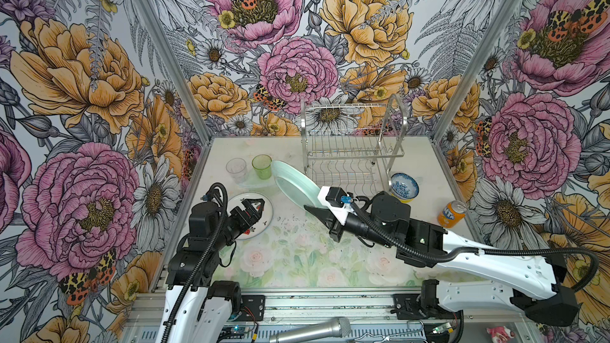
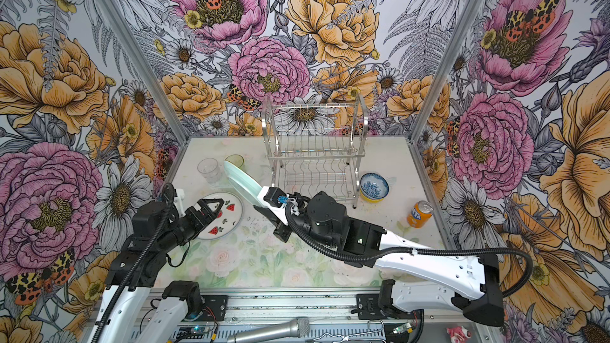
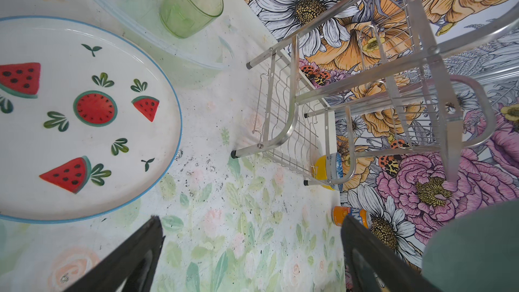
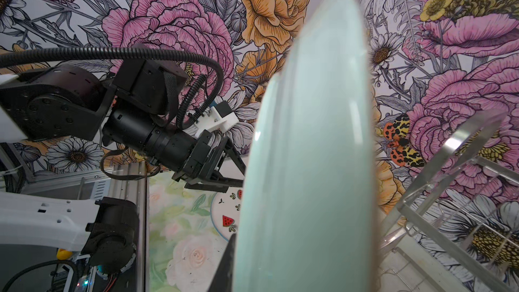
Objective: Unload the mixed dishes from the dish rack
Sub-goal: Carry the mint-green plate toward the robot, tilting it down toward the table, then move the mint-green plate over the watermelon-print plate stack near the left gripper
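Pale green plate [image 1: 291,182] tilted, rim pinched between right fingers [image 1: 318,214].

A floral worktop [image 1: 297,259] bears the steel dish rack [image 1: 350,153] at the back. Left of it stand a clear glass [image 1: 236,168] and a green tumbler [image 1: 261,166]. A watermelon plate [image 2: 231,222] lies nearer. A yellow bowl [image 1: 404,198] and an orange can [image 1: 451,214] sit to the right.

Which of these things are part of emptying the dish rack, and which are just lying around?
Part of the job: dish rack; pale green plate, held by the right gripper; watermelon plate; green tumbler; clear glass; blue-and-white bowl, nested in the yellow bowl.

Just lying about: orange soda can; microphone.
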You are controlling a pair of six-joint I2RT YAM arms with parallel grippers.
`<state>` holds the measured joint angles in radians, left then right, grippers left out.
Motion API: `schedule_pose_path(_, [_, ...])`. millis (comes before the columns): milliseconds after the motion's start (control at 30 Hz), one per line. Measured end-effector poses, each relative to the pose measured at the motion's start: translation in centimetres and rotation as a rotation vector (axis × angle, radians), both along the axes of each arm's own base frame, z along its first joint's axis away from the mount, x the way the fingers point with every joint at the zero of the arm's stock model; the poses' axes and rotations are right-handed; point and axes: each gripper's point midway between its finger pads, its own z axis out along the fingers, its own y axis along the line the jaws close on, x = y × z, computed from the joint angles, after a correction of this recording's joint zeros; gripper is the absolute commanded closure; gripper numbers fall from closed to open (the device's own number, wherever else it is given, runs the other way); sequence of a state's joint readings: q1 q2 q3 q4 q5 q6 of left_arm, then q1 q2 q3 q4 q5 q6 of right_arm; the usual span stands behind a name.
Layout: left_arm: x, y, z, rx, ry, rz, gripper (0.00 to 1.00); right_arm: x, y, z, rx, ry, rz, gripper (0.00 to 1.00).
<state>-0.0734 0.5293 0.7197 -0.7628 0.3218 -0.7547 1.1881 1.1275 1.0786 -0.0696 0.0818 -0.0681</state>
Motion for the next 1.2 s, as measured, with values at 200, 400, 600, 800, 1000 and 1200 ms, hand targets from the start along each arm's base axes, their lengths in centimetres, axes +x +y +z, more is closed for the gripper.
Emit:
schedule_pose_path(200, [-0.1, -0.2, 0.1, -0.023, 0.004, -0.004, 0.01, 1.5, 1.3, -3.1, -0.076, 0.022, -0.049, 1.00])
schedule_pose_path(400, [-0.2, -0.4, 0.2, -0.076, 0.027, 0.014, 0.01, 2.8, 2.9, -7.4, -0.176, 0.047, -0.101, 1.00])
schedule_pose_path(600, [-0.1, -0.1, 0.4, -0.144, 0.052, 0.056, 0.01, 3.7, 3.7, -10.4, -0.243, 0.067, -0.141, 1.00])
schedule_pose_path(800, [0.0, 0.3, 2.3, -0.187, 0.027, 0.090, 0.01, 4.4, 4.5, -11.8, -0.249, 0.083, -0.183, 1.00])
schedule_pose_path(1000, [0.5, 0.0, 2.6, -0.239, 0.053, 0.099, 0.01, 4.5, 5.1, -13.4, -0.278, 0.090, -0.203, 1.00])
schedule_pose_path(1200, [1.0, -0.2, 2.4, -0.265, 0.071, 0.103, 0.01, 4.5, 5.4, -14.5, -0.305, 0.088, -0.213, 1.00])
